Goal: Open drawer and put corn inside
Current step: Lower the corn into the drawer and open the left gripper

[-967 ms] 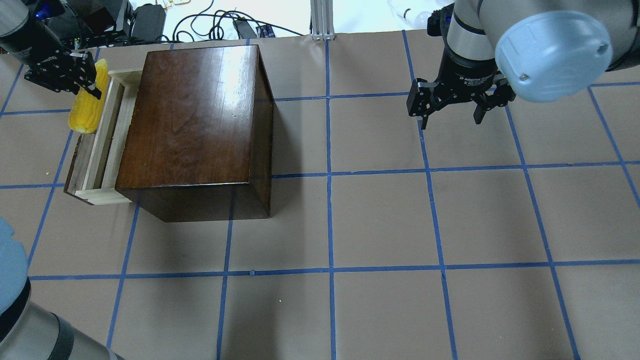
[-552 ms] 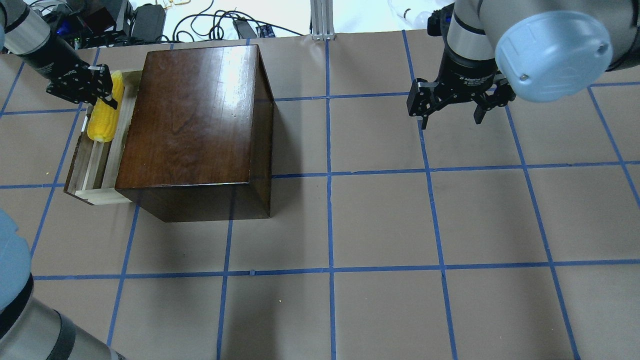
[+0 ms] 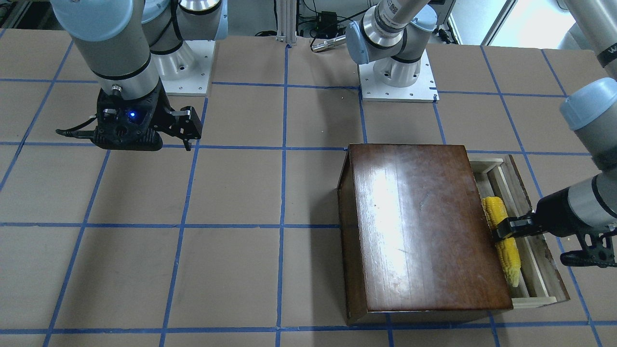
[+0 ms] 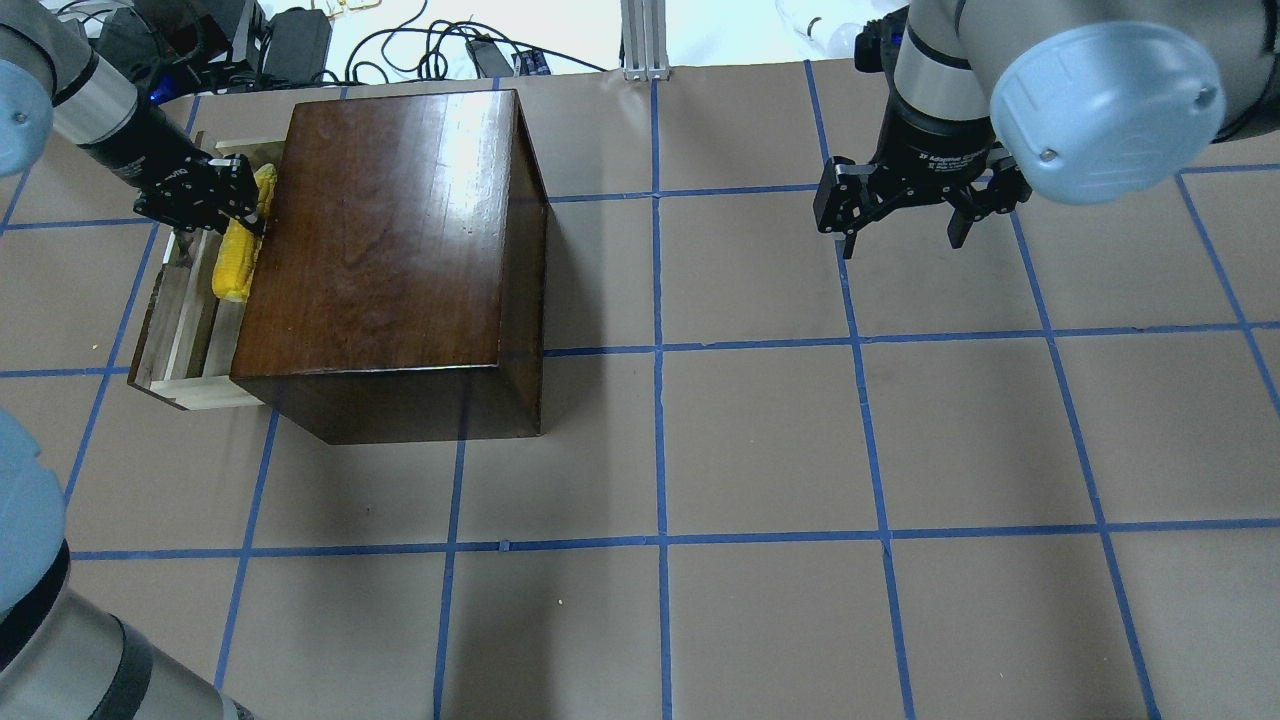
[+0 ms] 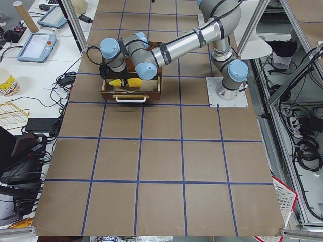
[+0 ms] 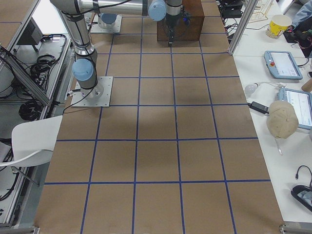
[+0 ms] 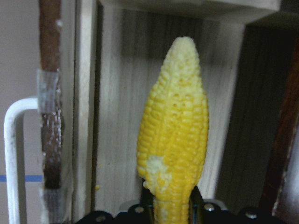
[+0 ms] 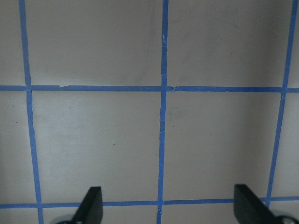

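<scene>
The drawer [image 4: 188, 330], a pale wood tray with a dark front panel, is pulled out from the left side of the dark-brown cabinet [image 4: 390, 230]. My left gripper [image 4: 250, 200] is shut around the middle of the yellow corn [image 4: 236, 262] and holds it lengthwise over the drawer, close to the cabinet's edge. In the left wrist view the corn [image 7: 175, 135] hangs above the drawer floor [image 7: 117, 116], its pale tip pointing away. The front view shows the corn [image 3: 503, 241] inside the drawer's outline [image 3: 535, 274]. My right gripper [image 4: 900, 235] is open and empty, far to the right.
A white handle [image 7: 11, 154] sits on the drawer's front panel. Cables and power bricks [image 4: 300, 40] lie beyond the table's far edge, beside an aluminium post [image 4: 645, 40]. The right wrist view shows bare brown table with blue tape lines [image 8: 162, 93].
My left gripper has lowered the corn, with a small shift rightward, over the drawer beside the cabinet. The right arm has not moved.
</scene>
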### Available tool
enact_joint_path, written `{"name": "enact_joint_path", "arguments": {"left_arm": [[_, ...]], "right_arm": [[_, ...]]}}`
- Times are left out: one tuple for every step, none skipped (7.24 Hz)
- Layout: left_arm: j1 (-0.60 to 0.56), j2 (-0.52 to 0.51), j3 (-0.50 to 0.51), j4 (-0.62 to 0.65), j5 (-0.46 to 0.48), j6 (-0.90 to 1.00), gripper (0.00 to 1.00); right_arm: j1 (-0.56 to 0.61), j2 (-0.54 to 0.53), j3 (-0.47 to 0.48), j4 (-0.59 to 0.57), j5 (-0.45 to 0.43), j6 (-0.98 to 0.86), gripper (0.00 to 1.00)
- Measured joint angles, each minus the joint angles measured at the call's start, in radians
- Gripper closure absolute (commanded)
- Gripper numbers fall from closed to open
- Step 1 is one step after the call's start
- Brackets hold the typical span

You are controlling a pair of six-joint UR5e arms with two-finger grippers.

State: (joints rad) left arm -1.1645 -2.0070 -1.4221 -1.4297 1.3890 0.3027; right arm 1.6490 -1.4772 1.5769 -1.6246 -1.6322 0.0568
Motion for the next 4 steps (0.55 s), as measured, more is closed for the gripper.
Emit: {"name": "enact_joint_path", "arguments": {"left_arm": [[0.001,0.001,-0.004,0.004,0.000,0.000,0.00],[0.002,0.003,-0.005,0.005,0.002,-0.001,0.00],[0.004,0.010,-0.005,0.004,0.005,-0.001,0.00],[0.006,0.018,-0.005,0.002,0.007,-0.001,0.00]], "right_arm": [[0.000,0.000,0.000,0.000,0.000,0.000,0.00],[0.000,0.000,0.000,0.000,0.000,0.000,0.00],[0.000,0.000,0.000,0.000,0.000,0.000,0.00],[0.000,0.000,0.000,0.000,0.000,0.000,0.00]]}}
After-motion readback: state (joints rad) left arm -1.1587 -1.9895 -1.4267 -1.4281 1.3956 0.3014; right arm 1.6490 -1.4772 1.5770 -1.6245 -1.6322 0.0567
